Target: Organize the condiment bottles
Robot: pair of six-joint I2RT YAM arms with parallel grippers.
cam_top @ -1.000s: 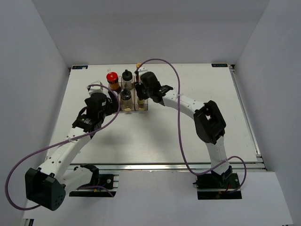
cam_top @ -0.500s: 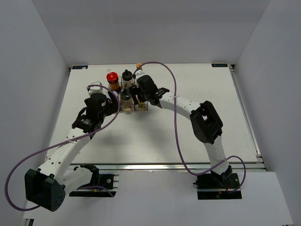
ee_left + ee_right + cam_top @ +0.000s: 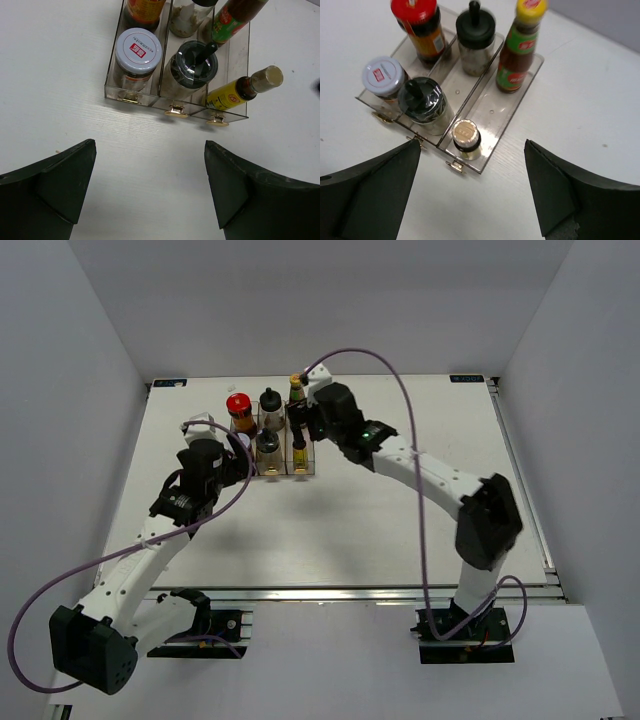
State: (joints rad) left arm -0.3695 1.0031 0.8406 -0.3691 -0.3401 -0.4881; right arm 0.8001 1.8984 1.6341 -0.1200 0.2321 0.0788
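Both tools gape wide and empty: the left tool point(image 3: 150, 192) hangs over bare worktop point(image 3: 60, 75) just short of the clear rack point(image 3: 490, 107), the right tool point(image 3: 472, 192) above it. In the rack's front row stand a white-capped jar point(image 3: 382, 77), a black-capped jar point(image 3: 422, 102) and a slim tan-capped bottle point(image 3: 465, 135). Behind them are a red-capped bottle point(image 3: 420, 25), a second black-capped jar point(image 3: 476, 35) and a yellow-capped bottle point(image 3: 520, 47).

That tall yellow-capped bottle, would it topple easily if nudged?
Probably tippy: the yellow-capped bottle stands tall and narrow. Low walls of the clear rack beside it may steady it somewhat. Its glossy surface looks possibly slippery to pinch.
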